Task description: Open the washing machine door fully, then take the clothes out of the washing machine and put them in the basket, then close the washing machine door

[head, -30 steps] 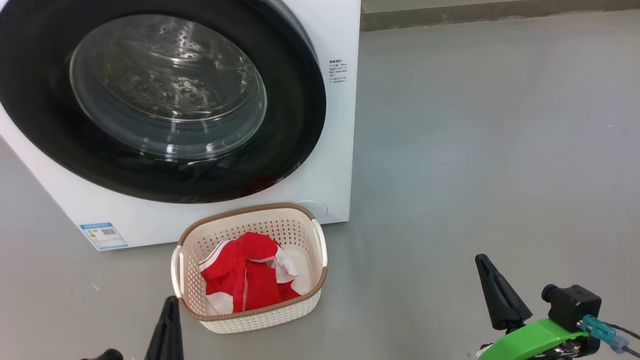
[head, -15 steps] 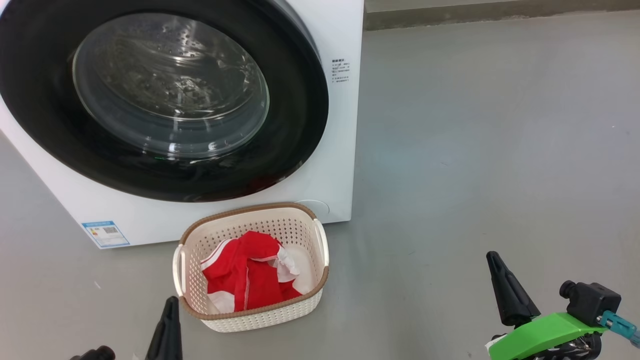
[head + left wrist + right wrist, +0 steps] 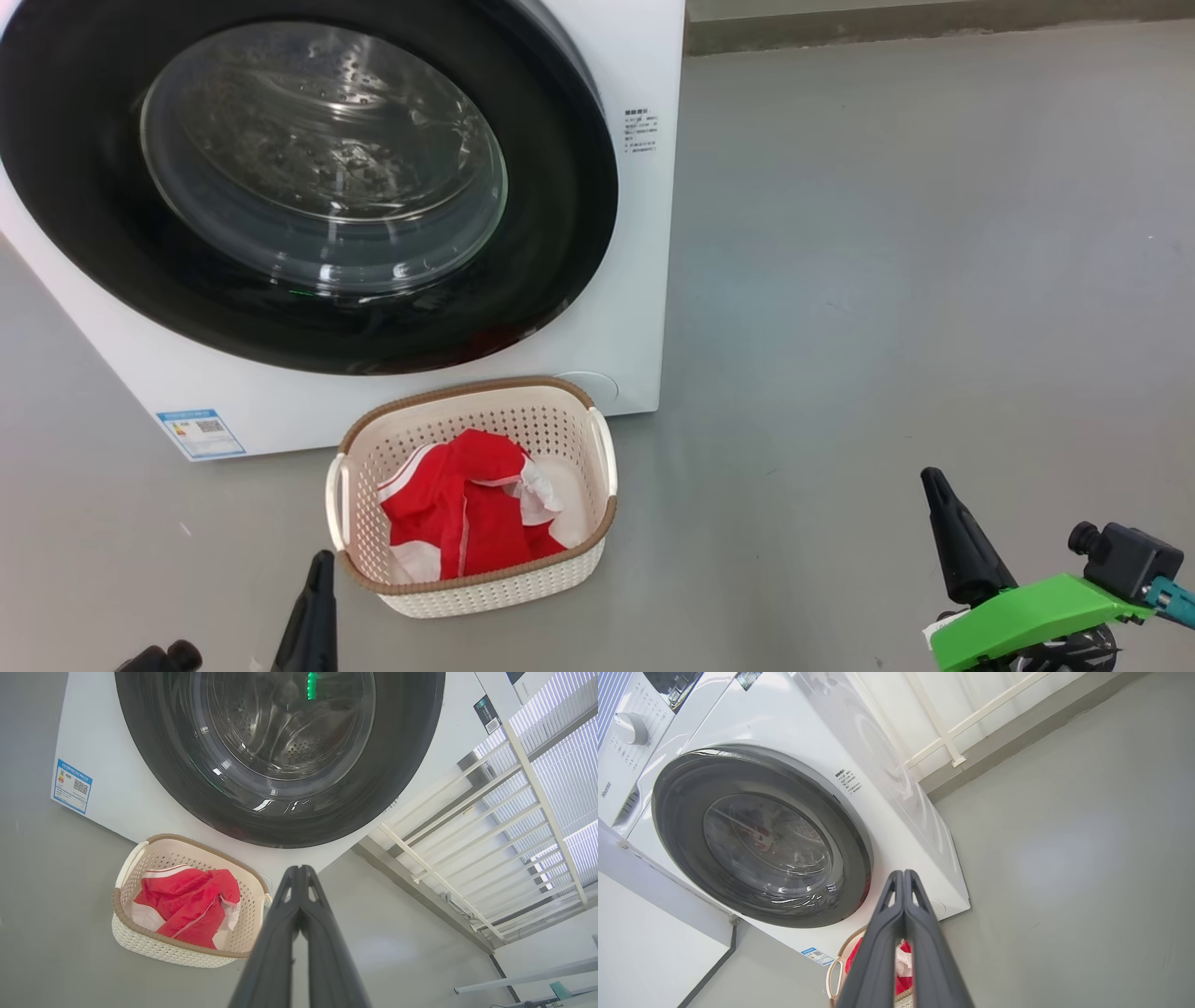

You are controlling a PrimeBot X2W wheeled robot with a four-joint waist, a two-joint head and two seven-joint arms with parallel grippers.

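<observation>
The place looks like a home laundry corner, perhaps a utility room or an enclosed balcony. A white front-loading washer (image 3: 644, 280) stands on a bare grey floor (image 3: 887, 280). It has a program dial (image 3: 631, 728) on its top panel and a blue label (image 3: 201, 432) low on its front. Just in front of it sits a basket (image 3: 467, 387) holding red clothes (image 3: 467, 523). To the far right, a white railing (image 3: 531, 784) backed by slatted blinds (image 3: 570, 751) runs above a low kerb (image 3: 934, 26).

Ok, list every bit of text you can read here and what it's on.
"Hisense": control panel of the washing machine, right wrist view.
Blue label sticker: too small to read.
Small print on its front: too small.
Dark QR sticker on the machine: unreadable.
</observation>
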